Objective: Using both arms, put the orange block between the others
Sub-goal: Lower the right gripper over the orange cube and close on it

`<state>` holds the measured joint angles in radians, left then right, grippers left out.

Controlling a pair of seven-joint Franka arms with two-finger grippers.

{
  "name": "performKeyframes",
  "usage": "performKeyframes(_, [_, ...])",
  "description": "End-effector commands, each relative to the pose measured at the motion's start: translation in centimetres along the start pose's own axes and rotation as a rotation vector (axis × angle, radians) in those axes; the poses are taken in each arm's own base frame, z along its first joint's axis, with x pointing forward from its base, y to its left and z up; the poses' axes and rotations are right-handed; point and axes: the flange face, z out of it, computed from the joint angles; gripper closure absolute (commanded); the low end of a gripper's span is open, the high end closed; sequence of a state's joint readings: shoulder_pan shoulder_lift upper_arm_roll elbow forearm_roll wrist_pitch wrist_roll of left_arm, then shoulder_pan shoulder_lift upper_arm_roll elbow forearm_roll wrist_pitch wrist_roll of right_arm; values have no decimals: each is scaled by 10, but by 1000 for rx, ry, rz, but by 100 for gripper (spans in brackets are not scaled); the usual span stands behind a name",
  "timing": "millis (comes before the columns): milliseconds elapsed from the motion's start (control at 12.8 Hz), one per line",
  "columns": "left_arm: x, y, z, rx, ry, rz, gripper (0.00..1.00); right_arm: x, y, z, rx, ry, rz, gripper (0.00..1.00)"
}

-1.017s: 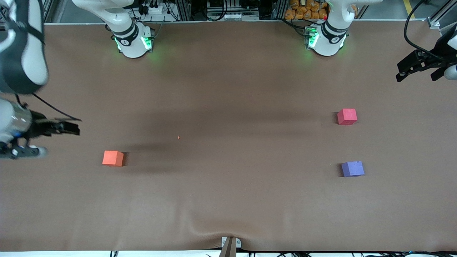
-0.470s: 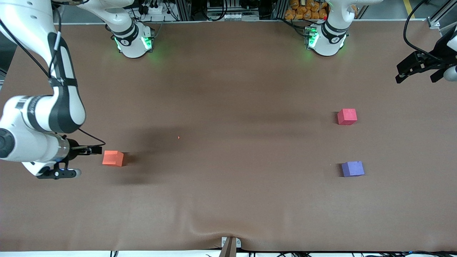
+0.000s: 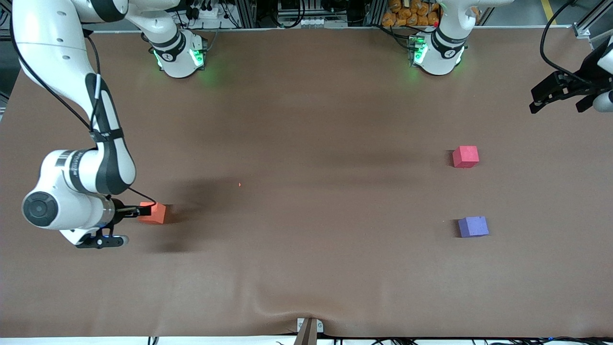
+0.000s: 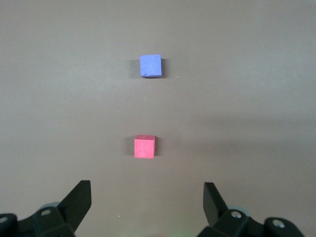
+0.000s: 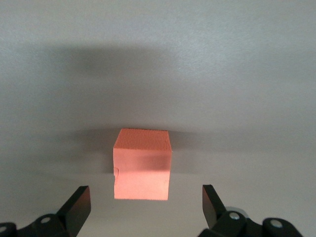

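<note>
The orange block [image 3: 155, 213] lies on the brown table toward the right arm's end. My right gripper [image 3: 143, 211] is still above it and open. In the right wrist view the orange block [image 5: 142, 164] sits just ahead of the right gripper [image 5: 145, 202], centred on the gap and untouched. The pinkish-red cube [image 3: 465, 156] and the purple-blue cube [image 3: 473, 226] lie apart toward the left arm's end, the purple-blue one nearer the front camera. My left gripper [image 3: 559, 98] waits open above the table's end. The left wrist view shows the pinkish-red cube [image 4: 144, 147] and purple-blue cube [image 4: 150, 65] ahead of the left gripper [image 4: 146, 197].
The two green-lit bases [image 3: 179, 57] [image 3: 436, 55] stand along the table's back edge. A small bracket [image 3: 309, 328] sits at the front edge, under a wrinkle in the brown cover. A tiny red speck [image 3: 239, 184] lies mid-table.
The right arm has swung in from the table's end and down toward the orange block, its open gripper still well above it. The left arm has hardly moved.
</note>
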<state>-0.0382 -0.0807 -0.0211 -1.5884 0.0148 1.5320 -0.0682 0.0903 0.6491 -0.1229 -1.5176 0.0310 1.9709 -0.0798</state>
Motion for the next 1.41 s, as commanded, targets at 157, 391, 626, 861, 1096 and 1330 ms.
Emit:
performKeyframes(157, [6, -3, -2, -14, 15, 2, 0, 5, -3, 27, 34, -7, -49, 0])
performKeyframes(391, [1, -6, -8, -13, 19, -2, 0, 5, 0, 49, 54, -4, -36, 0])
performKeyframes(626, [2, -4, -5, -11, 15, 0, 0, 2, 6, 65, 94, -17, -37, 0])
performKeyframes(861, [2, -6, -9, -13, 22, -3, 0, 2, 7, 69, 98, 4, -54, 0])
performKeyframes(1096, [3, -6, -9, -15, 28, -6, 0, -1, 5, 76, 99, -11, -54, 21])
performKeyframes(1330, [5, -5, -8, -15, 31, -6, 0, -2, 10, 75, 100, -10, -47, 42])
